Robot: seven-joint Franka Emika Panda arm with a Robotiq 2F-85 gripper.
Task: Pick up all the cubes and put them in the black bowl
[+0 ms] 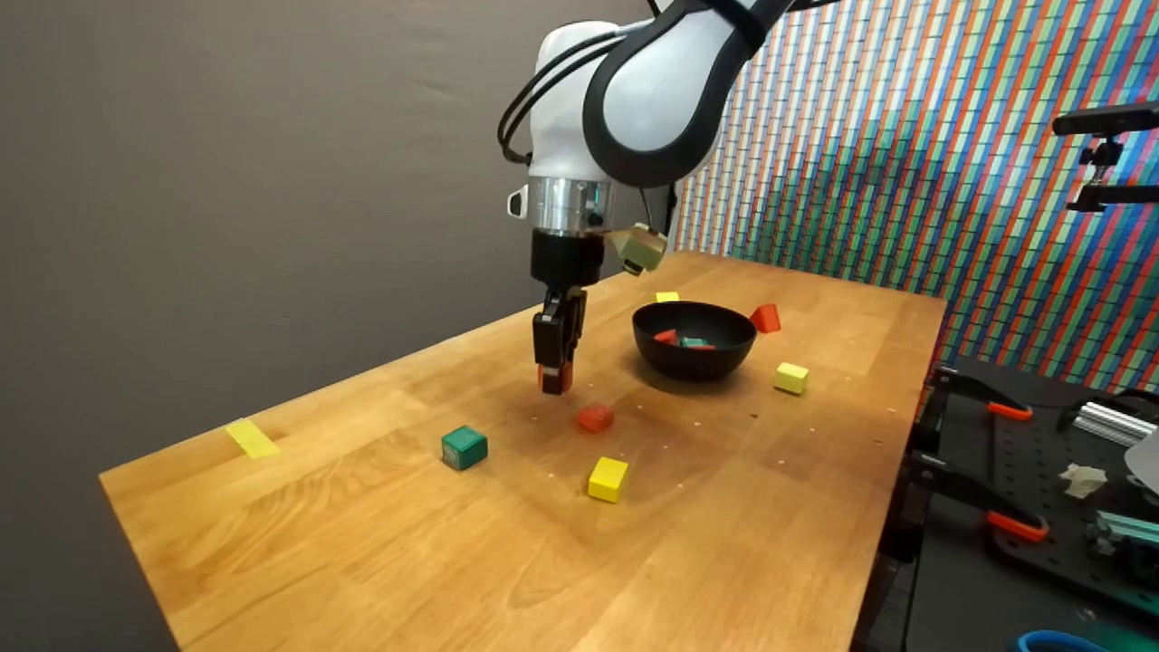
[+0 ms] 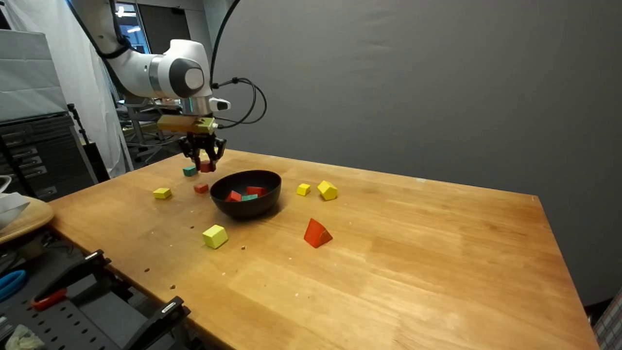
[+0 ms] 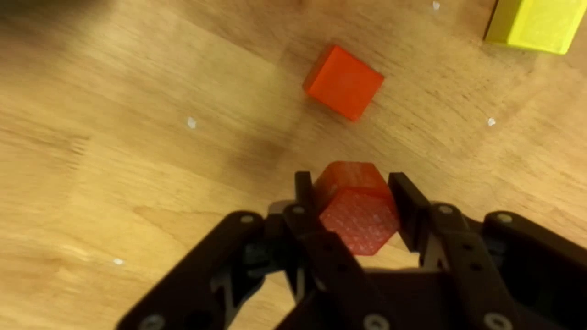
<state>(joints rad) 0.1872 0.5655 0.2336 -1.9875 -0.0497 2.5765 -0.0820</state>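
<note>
My gripper point(image 1: 554, 378) is shut on a red six-sided block point(image 3: 360, 222), held just above the table. The black bowl point(image 1: 684, 364) stands close by; in an exterior view its wall point(image 2: 245, 210) surrounds red blocks point(image 2: 256, 190) and a green block point(image 2: 249, 197). On the table near my gripper lie a red cube point(image 3: 346, 85), a green cube point(image 1: 464, 447) and a yellow cube point(image 1: 608, 480). Another yellow cube point(image 2: 215, 236) lies in front of the bowl. Beyond the bowl are a red wedge point(image 2: 317, 234) and two yellow blocks point(image 2: 303, 189) point(image 2: 327, 190).
A flat yellow strip point(image 1: 253, 437) is stuck near the table's corner. Black clamps with orange parts point(image 1: 982, 394) grip the side edge of the wooden table point(image 1: 507, 561). A grey wall point(image 1: 272, 181) runs along the far side.
</note>
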